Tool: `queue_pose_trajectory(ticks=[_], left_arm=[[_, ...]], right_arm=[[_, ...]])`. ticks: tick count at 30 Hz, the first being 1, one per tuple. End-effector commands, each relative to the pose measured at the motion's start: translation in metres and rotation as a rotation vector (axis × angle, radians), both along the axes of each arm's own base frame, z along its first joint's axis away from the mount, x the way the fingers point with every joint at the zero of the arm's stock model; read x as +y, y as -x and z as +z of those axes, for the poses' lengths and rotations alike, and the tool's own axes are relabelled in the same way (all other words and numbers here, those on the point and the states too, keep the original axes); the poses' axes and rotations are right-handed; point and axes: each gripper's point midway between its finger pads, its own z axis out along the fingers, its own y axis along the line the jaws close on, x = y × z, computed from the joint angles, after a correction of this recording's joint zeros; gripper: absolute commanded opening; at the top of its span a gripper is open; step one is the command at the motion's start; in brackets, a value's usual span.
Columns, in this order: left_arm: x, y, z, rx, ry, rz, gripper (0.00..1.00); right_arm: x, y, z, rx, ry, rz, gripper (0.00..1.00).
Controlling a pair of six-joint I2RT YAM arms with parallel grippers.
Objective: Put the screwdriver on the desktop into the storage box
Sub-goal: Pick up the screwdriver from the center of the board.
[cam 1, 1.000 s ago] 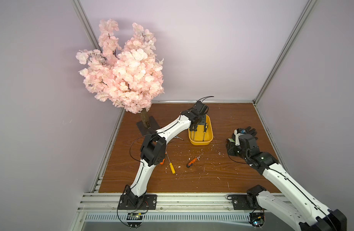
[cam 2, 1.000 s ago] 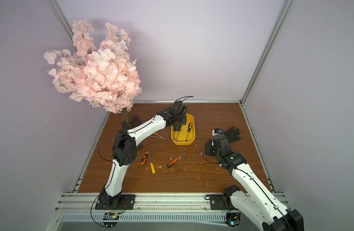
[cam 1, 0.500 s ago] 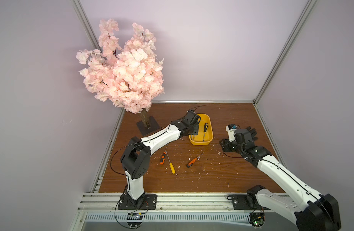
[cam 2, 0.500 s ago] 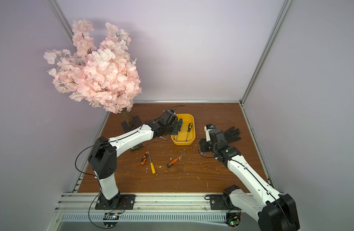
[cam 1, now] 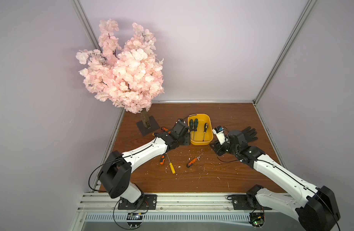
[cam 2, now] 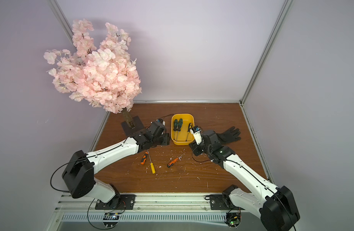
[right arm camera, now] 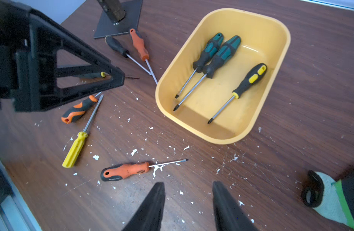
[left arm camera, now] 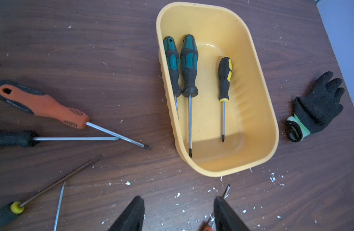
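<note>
The yellow storage box stands mid-desktop and holds two green-handled screwdrivers and a black-and-yellow one. Several screwdrivers lie on the desktop: an orange-handled one in front of the box, a yellow one, a smaller orange-and-black one, and an orange one crossed with a black one near the tree base. My left gripper hangs open and holds nothing beside the box's left wall. My right gripper is open over bare wood at the box's right front corner.
A black work glove lies right of the box. An artificial pink blossom tree on a dark square base stands at the back left. White flecks litter the wood. Walls enclose the board on three sides.
My left gripper has drawn back from above the box to its left side, and its jaws have widened. My right gripper has moved left, closer to the box.
</note>
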Motion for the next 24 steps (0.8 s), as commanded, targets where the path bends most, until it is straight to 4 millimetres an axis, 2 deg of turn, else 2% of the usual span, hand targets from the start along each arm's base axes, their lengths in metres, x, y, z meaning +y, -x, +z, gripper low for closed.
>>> queue_pose_trajectory(ticks=[1,7,14,24], left_arm=[[0.009,0.007,0.004,-0.017,0.015,0.022,0.61],[0.033,0.026,-0.004,0.002,0.017,0.049,0.62],[0.055,0.044,-0.009,0.008,0.040,0.085,0.64],[0.074,0.058,-0.010,-0.011,0.063,0.127,0.66]], right_arm=[[0.019,0.004,0.005,-0.049,0.013,0.132,0.46],[0.040,0.016,-0.016,-0.032,0.090,0.296,0.45],[0.051,0.024,-0.035,-0.051,0.200,0.446,0.46],[0.065,0.030,-0.063,-0.046,0.337,0.583,0.46]])
